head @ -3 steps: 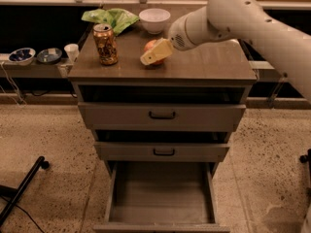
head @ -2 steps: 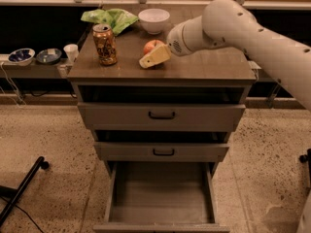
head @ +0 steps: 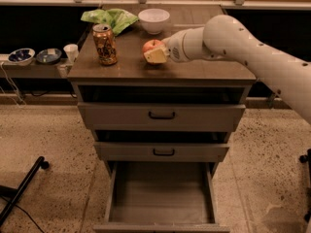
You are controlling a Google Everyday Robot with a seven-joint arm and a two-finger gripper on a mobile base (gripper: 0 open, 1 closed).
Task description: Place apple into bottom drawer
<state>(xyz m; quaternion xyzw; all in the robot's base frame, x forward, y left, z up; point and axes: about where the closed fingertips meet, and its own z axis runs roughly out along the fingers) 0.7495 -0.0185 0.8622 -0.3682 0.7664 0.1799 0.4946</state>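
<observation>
Cream hand (head: 156, 56) at red-orange apple (head: 151, 45); grey-brown bottom drawer (head: 160, 194)

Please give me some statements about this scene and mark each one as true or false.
1. The apple sits on the cabinet top. True.
2. The bottom drawer is closed. False: it is pulled out.
3. The gripper is at the apple, on its near side. True.
4. The soda can lies on its side. False: it stands upright, apart from the apple.
5. The white bowl is in the bottom drawer. False: it stands on the cabinet top, behind the apple.
</observation>
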